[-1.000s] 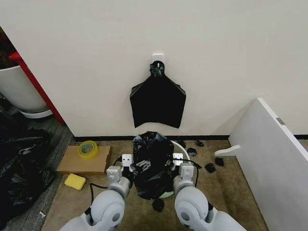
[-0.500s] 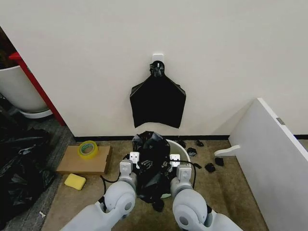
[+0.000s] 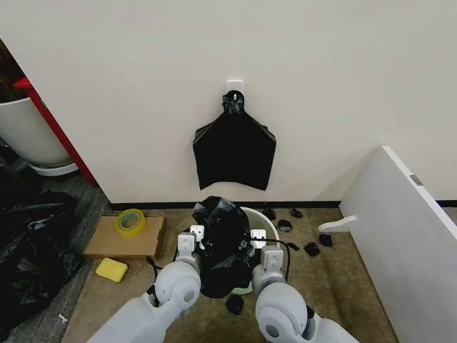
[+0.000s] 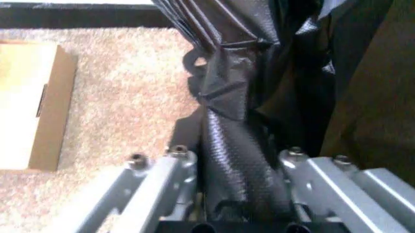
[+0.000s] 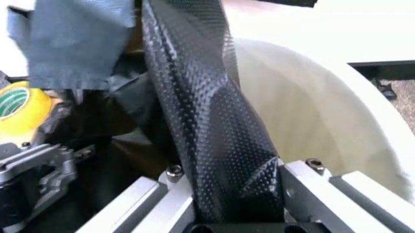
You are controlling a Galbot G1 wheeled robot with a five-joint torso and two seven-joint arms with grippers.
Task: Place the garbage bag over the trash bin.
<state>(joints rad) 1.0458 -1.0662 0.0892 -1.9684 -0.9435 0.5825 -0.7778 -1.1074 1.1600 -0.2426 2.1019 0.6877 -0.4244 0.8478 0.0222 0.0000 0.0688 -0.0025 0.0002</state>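
bag is gripped on both sides, not yet fitted over the bin.

left gripper (image 4: pixel 238 194): a thick fold of the garbage bag (image 4: pixel 236 160) is pinched between the fingers, jaws closed down to the width of that bunched plastic. right gripper (image 5: pixel 236 194): same story, a twisted strip of the bag is clamped between the two metal fingers, gap only as wide as the fold.

in the head view the left gripper (image 3: pixel 191 239) and right gripper (image 3: pixel 261 241) are seen close together, either side of the bag (image 3: pixel 225 246), which is held bunched in a tall crumpled lump rather than spread open. the trash bin (image 3: pixel 260 221) is standing on the carpet directly behind and under the bag; part of its white rim is visible on the right side, uncovered. in the right wrist view the bin's inner wall (image 5: pixel 311 116) is seen bare, so no plastic is lining it on that side.

judged status: pickup done, bag brought to the bin. left to do: mouth opened wide, edge pulled over the full rim, rest of it pushed inside. whether any of the left rim is already covered cannot be told, it is hidden by the bag.

farther out: cardboard box (image 3: pixel 125 237) with a tape roll (image 3: pixel 131 220), small black scraps (image 3: pixel 311 249) on the floor, a flat black bag (image 3: pixel 234 150) hung on the wall. none are involved.
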